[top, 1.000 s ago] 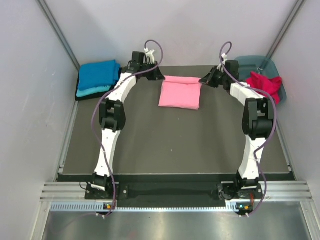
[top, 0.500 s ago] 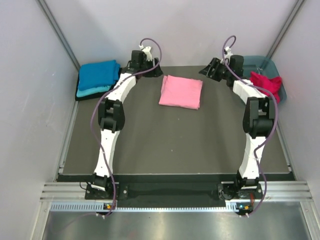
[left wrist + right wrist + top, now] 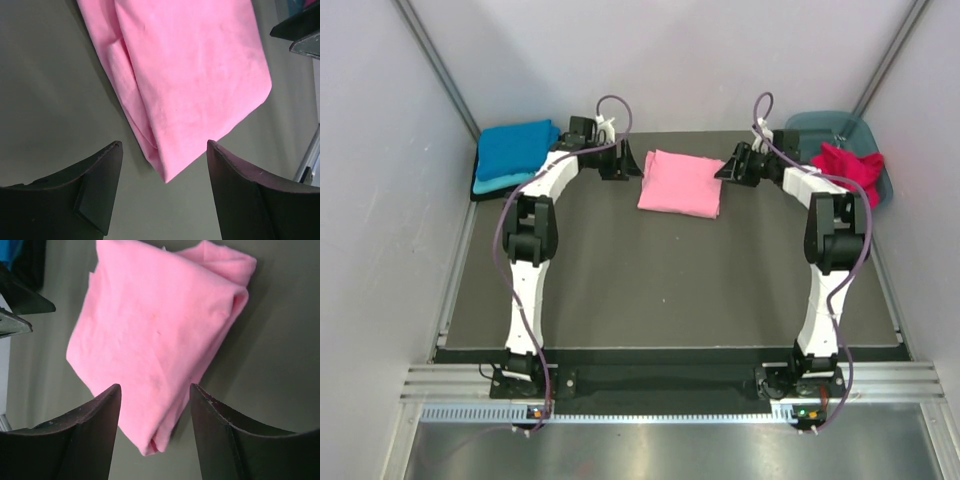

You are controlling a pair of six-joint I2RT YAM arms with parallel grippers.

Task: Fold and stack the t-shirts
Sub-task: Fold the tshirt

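Observation:
A folded light pink t-shirt lies flat at the back middle of the dark mat. My left gripper hovers at its left side, jaws wide open, with nothing held. In the left wrist view the pink t-shirt's corner points between the fingers of the left gripper. My right gripper stands open at the shirt's right side. Its wrist view shows the pink t-shirt reaching between the spread jaws of the right gripper, ungripped. A bright blue t-shirt tops a folded stack over turquoise and black ones.
A crimson red t-shirt hangs bunched over the blue-grey tub at the back right. The folded stack sits in the back left corner. White walls close in the mat on three sides.
Both grippers have opened and let go of the pink t-shirt's far corners. They lifted back, then came down beside its left and right sides. The shirt rests folded.

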